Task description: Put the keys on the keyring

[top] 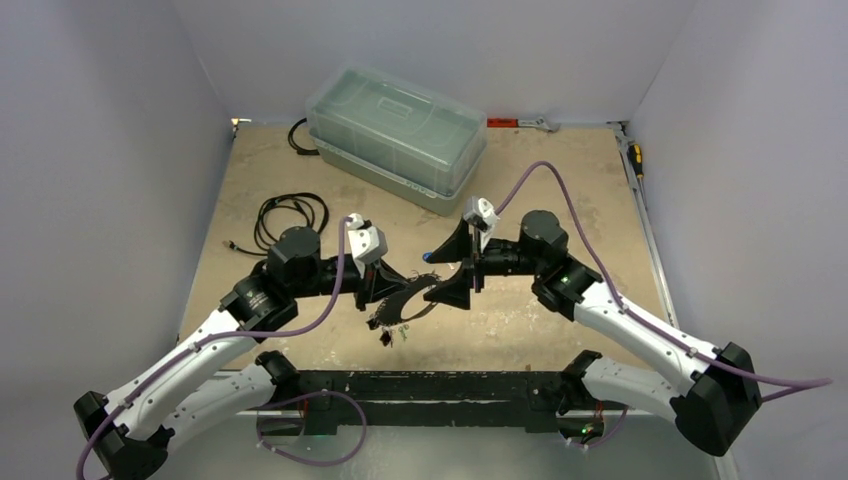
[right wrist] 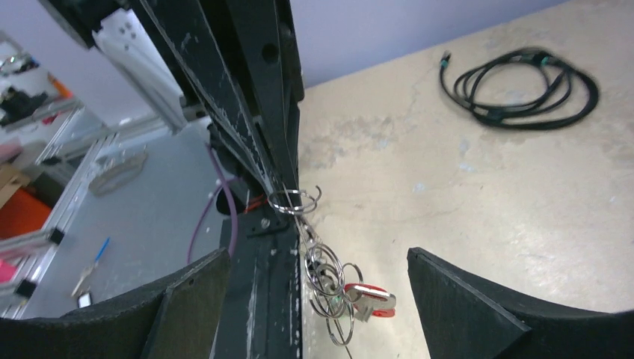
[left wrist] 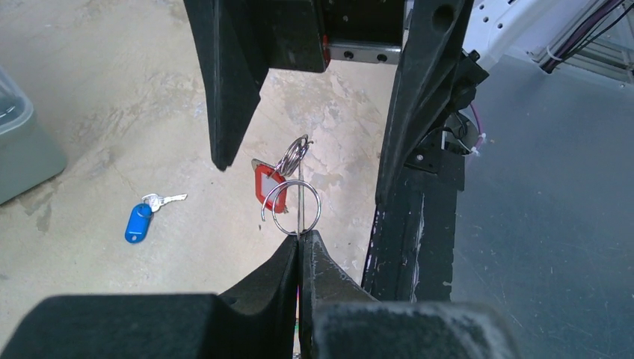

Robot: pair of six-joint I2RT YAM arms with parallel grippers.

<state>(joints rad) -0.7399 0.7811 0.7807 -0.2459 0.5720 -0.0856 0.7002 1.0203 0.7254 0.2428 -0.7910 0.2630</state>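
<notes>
Keyring (left wrist: 297,207) pinched in left end effector (left wrist: 300,238)
Red key (left wrist: 267,185) is hung from it, flanked by the spread right end effector (right wrist: 318,254); blue key (left wrist: 138,221) is seen on desk (left wrist: 90,134).

Gap between the right gripper's (right wrist: 318,258) spread fingers: blocked by the keyring (right wrist: 293,200), the red-tagged key (right wrist: 370,299) hanging under it and the left gripper's (left wrist: 300,241) pinched tips. 
Beyond those tips: bare table (right wrist: 463,172), passable as far as the coiled cable (right wrist: 523,86). 
Beside the left tips: black frame rail (left wrist: 411,224), well below. 
Opposite side: blue-tagged key (left wrist: 137,222) loose on the table, well apart.
</notes>
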